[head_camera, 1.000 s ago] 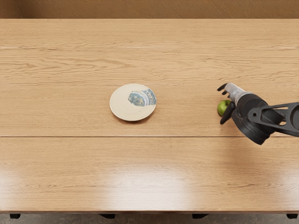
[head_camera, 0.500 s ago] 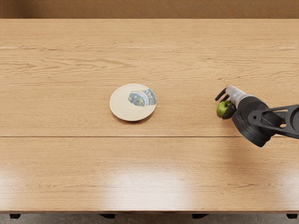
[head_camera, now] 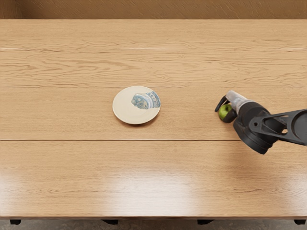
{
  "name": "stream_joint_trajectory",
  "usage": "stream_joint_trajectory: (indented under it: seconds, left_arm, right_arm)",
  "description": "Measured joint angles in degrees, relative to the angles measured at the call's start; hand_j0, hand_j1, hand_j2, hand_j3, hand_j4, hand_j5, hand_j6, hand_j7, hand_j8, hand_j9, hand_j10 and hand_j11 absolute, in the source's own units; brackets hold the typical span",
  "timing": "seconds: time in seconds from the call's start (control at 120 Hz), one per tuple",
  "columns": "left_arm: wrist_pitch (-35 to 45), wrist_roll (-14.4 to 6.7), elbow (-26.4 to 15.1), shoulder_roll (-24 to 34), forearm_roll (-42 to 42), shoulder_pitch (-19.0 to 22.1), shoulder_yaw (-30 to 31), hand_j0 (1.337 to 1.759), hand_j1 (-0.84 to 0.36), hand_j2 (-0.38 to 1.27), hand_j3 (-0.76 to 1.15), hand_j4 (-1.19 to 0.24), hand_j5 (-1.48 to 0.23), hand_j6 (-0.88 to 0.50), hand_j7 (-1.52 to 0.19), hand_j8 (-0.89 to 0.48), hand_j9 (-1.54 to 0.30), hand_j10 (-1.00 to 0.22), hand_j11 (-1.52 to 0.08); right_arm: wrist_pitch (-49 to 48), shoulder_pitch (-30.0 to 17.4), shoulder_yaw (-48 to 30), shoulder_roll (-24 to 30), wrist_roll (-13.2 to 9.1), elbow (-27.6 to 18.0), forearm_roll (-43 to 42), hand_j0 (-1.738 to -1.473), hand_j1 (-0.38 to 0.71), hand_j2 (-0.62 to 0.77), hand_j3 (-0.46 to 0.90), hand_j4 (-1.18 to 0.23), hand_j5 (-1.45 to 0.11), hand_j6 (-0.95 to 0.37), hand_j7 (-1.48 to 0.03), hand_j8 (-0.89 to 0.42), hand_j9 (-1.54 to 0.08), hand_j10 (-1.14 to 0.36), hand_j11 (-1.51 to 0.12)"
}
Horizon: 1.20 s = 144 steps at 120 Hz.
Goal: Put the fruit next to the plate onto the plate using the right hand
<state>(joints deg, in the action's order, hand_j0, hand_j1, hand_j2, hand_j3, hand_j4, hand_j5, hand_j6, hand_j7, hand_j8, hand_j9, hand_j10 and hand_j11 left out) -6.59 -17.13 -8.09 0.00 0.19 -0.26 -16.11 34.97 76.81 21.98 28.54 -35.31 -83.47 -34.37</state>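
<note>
A small green fruit (head_camera: 224,111) sits well to the right of the cream plate (head_camera: 128,109), which has a blue pattern on its right side and rests near the table's middle. My right hand (head_camera: 225,109) comes in from the right edge and its dark fingers (head_camera: 220,103) curl around the fruit, which shows only partly between them. I cannot tell whether the fruit is raised off the wood. The left arm does not show.
The wooden table (head_camera: 144,172) stretches across the whole picture, with a seam running left to right just below the plate. The bulky black forearm (head_camera: 268,127) hangs over the right side of the table.
The right hand's fingers went from spread beside the fruit to curled around it. Hand and fruit have since shifted a little to the left, toward the plate.
</note>
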Motion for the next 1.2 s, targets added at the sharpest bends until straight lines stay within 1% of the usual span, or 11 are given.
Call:
stream_joint_trajectory:
  seconds: [0.075, 0.175, 0.242, 0.417, 0.483, 0.558, 0.683, 0.825, 0.933, 1.1, 1.2]
  left_arm:
    - [0.0, 0.0, 0.0, 0.0, 0.0, 0.0, 0.0, 1.658, 0.34, 0.0, 0.0, -0.01, -0.01, -0.01, -0.01, -0.01, -0.01, -0.01, -0.01]
    - [0.0, 0.0, 0.0, 0.0, 0.0, 0.0, 0.0, 1.658, 0.34, 0.0, 0.0, -0.01, -0.01, -0.01, -0.01, -0.01, -0.01, -0.01, -0.01]
    - [0.0, 0.0, 0.0, 0.0, 0.0, 0.0, 0.0, 1.658, 0.34, 0.0, 0.0, -0.01, -0.01, -0.01, -0.01, -0.01, -0.01, -0.01, -0.01]
    - [0.0, 0.0, 0.0, 0.0, 0.0, 0.0, 0.0, 1.658, 0.34, 0.0, 0.0, -0.01, -0.01, -0.01, -0.01, -0.01, -0.01, -0.01, -0.01]
    - [0.0, 0.0, 0.0, 0.0, 0.0, 0.0, 0.0, 1.658, 0.34, 0.0, 0.0, -0.01, -0.01, -0.01, -0.01, -0.01, -0.01, -0.01, -0.01]
    - [0.0, 0.0, 0.0, 0.0, 0.0, 0.0, 0.0, 1.658, 0.34, 0.0, 0.0, -0.01, -0.01, -0.01, -0.01, -0.01, -0.01, -0.01, -0.01]
    - [0.0, 0.0, 0.0, 0.0, 0.0, 0.0, 0.0, 1.658, 0.34, 0.0, 0.0, -0.01, -0.01, -0.01, -0.01, -0.01, -0.01, -0.01, -0.01]
    - [0.0, 0.0, 0.0, 0.0, 0.0, 0.0, 0.0, 1.658, 0.34, 0.0, 0.0, -0.01, -0.01, -0.01, -0.01, -0.01, -0.01, -0.01, -0.01]
    - [0.0, 0.0, 0.0, 0.0, 0.0, 0.0, 0.0, 1.658, 0.34, 0.0, 0.0, -0.01, -0.01, -0.01, -0.01, -0.01, -0.01, -0.01, -0.01]
    - [0.0, 0.0, 0.0, 0.0, 0.0, 0.0, 0.0, 1.658, 0.34, 0.0, 0.0, -0.01, -0.01, -0.01, -0.01, -0.01, -0.01, -0.01, -0.01]
    - [0.0, 0.0, 0.0, 0.0, 0.0, 0.0, 0.0, 1.658, 0.34, 0.0, 0.0, -0.01, -0.01, -0.01, -0.01, -0.01, -0.01, -0.01, -0.01]
  right_arm:
    - [-0.2, 0.0, -0.1, 0.0, 0.1, -0.1, 0.1, -1.625, 0.33, 0.02, 0.0, -0.79, -0.94, -0.32, -0.98, -0.18, -0.99, -0.38, -1.04]
    - [-0.3, 0.0, -0.2, 0.0, 0.2, -0.2, 0.2, -1.63, 0.32, 0.14, 0.0, -0.81, -1.02, -0.38, -1.04, -0.21, -1.06, -0.44, -1.11]
    - [-0.3, 0.0, -0.3, 0.0, 0.3, -0.3, 0.4, -1.635, 0.33, 0.21, 0.0, -0.82, -1.07, -0.36, -1.06, -0.2, -1.1, -0.47, -1.14]
    - [-0.4, 0.5, -2.4, 0.0, 0.5, -0.3, 1.1, -1.643, 0.28, 0.23, 0.0, -0.79, -1.18, -0.33, -1.1, -0.27, -1.18, -0.52, -1.21]
    - [-0.5, 1.4, -3.6, 0.0, 0.5, -0.4, 1.0, -1.645, 0.26, 0.23, 0.0, -0.79, -1.2, -0.34, -1.11, -0.27, -1.19, -0.54, -1.22]
    - [-0.6, 2.4, -4.9, -0.7, 0.4, -0.6, 1.0, -1.649, 0.27, 0.2, 0.0, -0.79, -1.23, -0.32, -1.12, -0.22, -1.23, -0.49, -1.23]
    - [-0.5, 3.1, -7.5, -2.2, 0.3, -0.7, 1.0, -1.652, 0.29, 0.28, 0.0, -0.8, -1.25, -0.34, -1.13, -0.23, -1.22, -0.52, -1.23]
    - [-0.5, 4.8, -10.6, -5.2, 0.3, -0.7, 1.1, -1.656, 0.31, 0.34, 0.0, -0.8, -1.27, -0.32, -1.13, -0.23, -1.24, -0.51, -1.24]
    - [-0.6, 5.7, -12.8, -7.7, 0.3, -0.3, 1.1, -1.658, 0.32, 0.35, 0.0, -0.8, -1.28, -0.32, -1.13, -0.22, -1.25, -0.5, -1.25]
    - [-0.6, 6.0, -14.7, -13.7, 0.3, 3.2, 1.1, -1.658, 0.36, 0.44, 0.0, -0.79, -1.3, -0.3, -1.13, -0.2, -1.26, -0.47, -1.27]
    - [-0.6, 5.8, -15.2, -17.9, 0.3, 6.0, 1.2, -1.658, 0.37, 0.43, 0.0, -0.79, -1.31, -0.28, -1.13, -0.17, -1.27, -0.45, -1.28]
